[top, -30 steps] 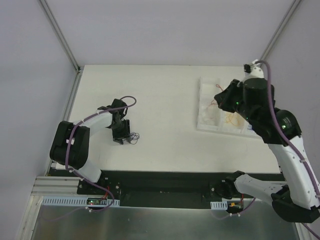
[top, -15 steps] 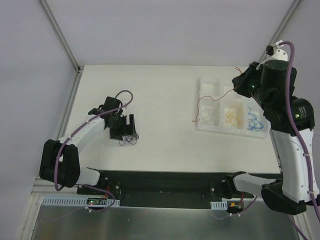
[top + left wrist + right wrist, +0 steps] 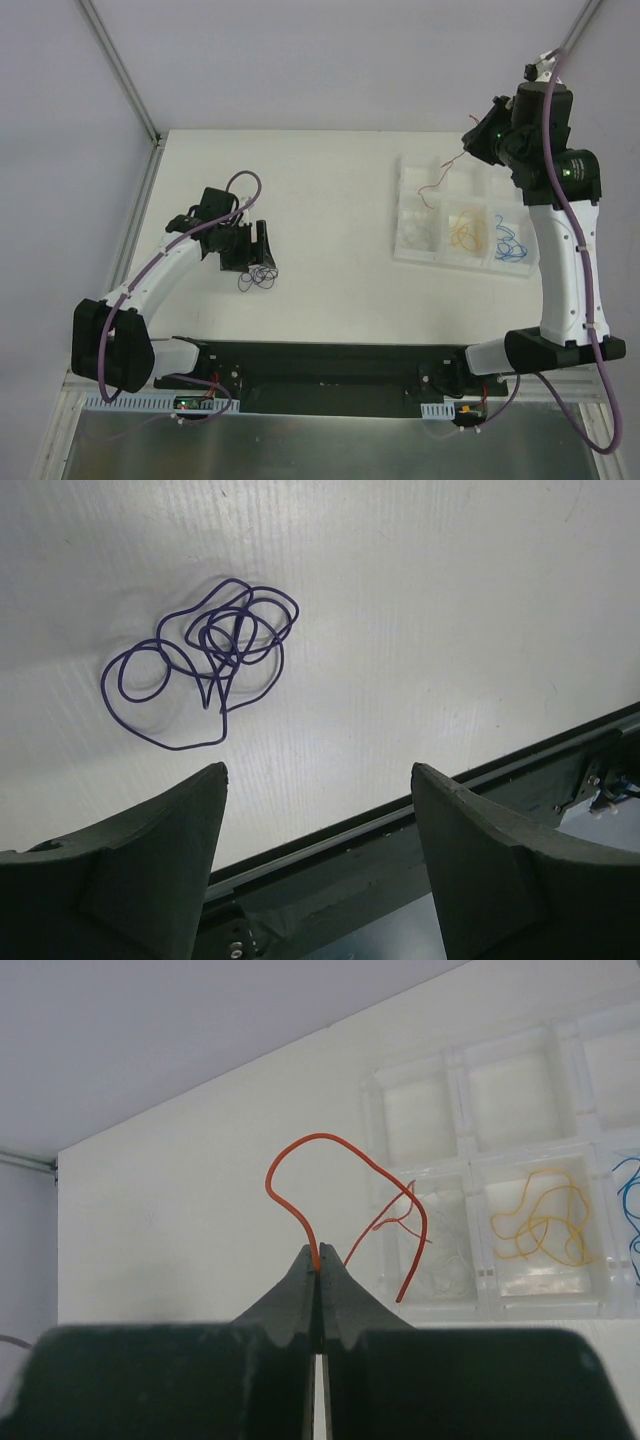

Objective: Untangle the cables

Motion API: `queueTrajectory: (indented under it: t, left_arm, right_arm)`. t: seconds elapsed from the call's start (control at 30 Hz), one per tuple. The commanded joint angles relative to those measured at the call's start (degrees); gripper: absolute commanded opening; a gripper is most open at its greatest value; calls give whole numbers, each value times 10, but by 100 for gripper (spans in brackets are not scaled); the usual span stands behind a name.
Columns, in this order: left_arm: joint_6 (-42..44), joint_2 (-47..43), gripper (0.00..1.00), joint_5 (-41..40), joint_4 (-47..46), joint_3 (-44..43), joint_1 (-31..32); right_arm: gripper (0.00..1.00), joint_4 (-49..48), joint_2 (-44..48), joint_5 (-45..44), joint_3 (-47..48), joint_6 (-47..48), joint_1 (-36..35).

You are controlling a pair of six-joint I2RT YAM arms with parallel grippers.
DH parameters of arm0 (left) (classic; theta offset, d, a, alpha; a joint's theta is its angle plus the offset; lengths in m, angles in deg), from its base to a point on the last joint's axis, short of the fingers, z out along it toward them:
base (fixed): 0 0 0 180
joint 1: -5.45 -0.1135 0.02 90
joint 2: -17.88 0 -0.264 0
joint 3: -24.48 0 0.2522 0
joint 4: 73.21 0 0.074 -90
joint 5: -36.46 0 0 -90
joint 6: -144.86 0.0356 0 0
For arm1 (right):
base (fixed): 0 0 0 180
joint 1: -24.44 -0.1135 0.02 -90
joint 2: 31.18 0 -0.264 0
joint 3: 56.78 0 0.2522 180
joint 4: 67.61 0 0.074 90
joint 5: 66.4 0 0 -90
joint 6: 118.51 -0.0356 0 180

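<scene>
The right arm has swung up toward the upper right; its right gripper, clamped on the red wire, hoists it above the divided tray, seemingly separated; yellow-orange wire and blue wire lie in compartments; left gripper, jaws apart, hovers by the purple tangle, centre left, unobstructed

The table under my left gripper is white and matt, with a fine ribbed grain like corrugated plastic sheet. The purple wire bundle on it has a smooth, faintly shiny plastic coat. My left fingers are dark matt plastic, slightly grainy. My right gripper is the same stuff, smooth along its inner edges. The red wire looks smooth and glossy. The compartment tray is translucent, milky plastic. My arm shells are glossy white plastic.
</scene>
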Motion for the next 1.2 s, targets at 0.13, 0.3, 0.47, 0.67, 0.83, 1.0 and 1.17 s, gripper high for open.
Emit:
queueTrajectory:
  t: [0.13, 0.3, 0.47, 0.67, 0.83, 1.0, 1.17]
  left_arm:
    - [21, 34, 72, 43, 28, -29, -3]
    - [27, 53, 72, 38, 35, -45, -3]
    - [34, 78, 72, 39, 43, -65, -3]
    - [36, 97, 73, 34, 52, -76, -3]
    - [35, 107, 72, 16, 57, -81, -3]
    - [38, 112, 72, 4, 62, -94, -3]
    - [41, 120, 72, -3, 69, -102, -3]
  right_arm:
    - [0, -57, -97, 59, 82, -13, 83]
    - [0, -81, -148, 68, 110, -12, 102]
    - [0, -109, -204, 69, 114, -11, 114]
    - [0, -124, -261, 90, 115, -8, 119]
    - [0, -127, -296, 113, 68, -8, 119]
    - [0, -130, -335, 120, 11, -10, 114]
    - [0, -129, -399, 133, 8, -17, 103]
